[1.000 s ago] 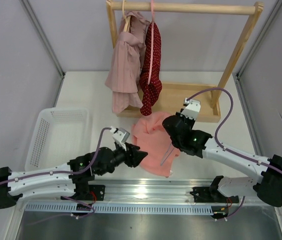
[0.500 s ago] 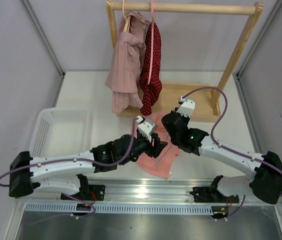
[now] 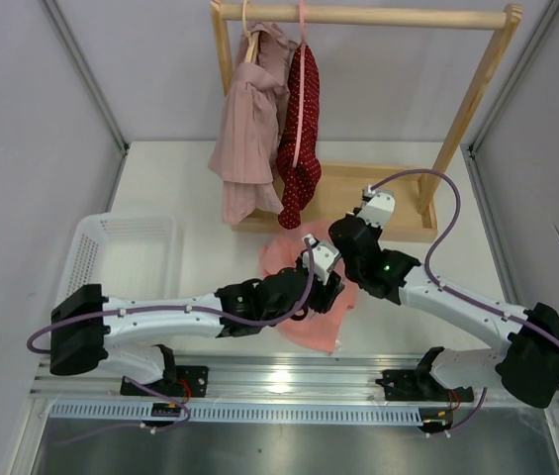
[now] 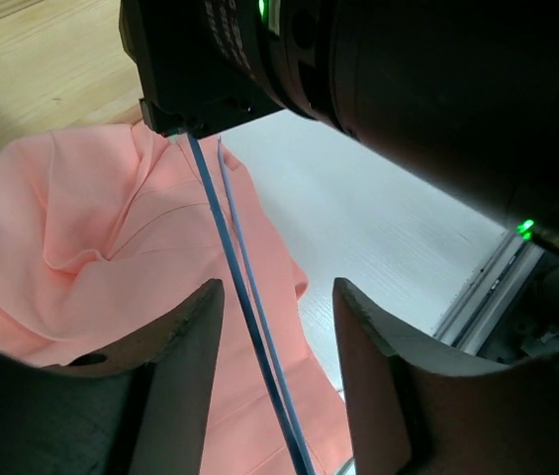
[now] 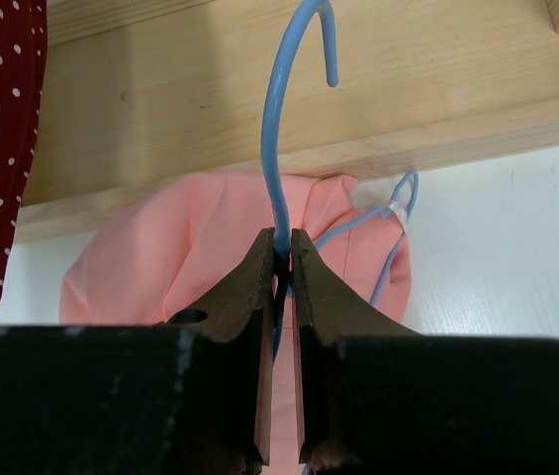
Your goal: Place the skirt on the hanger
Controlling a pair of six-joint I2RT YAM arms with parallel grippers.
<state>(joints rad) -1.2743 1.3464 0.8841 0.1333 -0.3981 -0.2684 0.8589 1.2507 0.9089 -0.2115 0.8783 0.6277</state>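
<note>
The salmon-pink skirt (image 3: 284, 259) lies crumpled on the table in front of the rack base; it also shows in the left wrist view (image 4: 91, 257) and the right wrist view (image 5: 160, 267). My right gripper (image 5: 279, 242) is shut on the neck of the light-blue hanger (image 5: 281, 119), holding it hook-up over the skirt; in the top view the right gripper (image 3: 348, 255) is above the skirt's right side. My left gripper (image 4: 277, 297) is open, and the hanger's two thin wires (image 4: 222, 223) run between its jaws without touching them. In the top view the left gripper (image 3: 326, 289) sits just below the right one.
A wooden rack (image 3: 358, 16) at the back holds a mauve-pink striped garment (image 3: 249, 129) and a dark red dotted garment (image 3: 301, 139). Its wooden base (image 5: 210, 89) lies just beyond the skirt. A white basket (image 3: 121, 267) stands at the left.
My left arm has reached right and forward across the skirt until its open jaws straddle the hanger wires under the right gripper. The right gripper has barely shifted, still holding the hanger.
</note>
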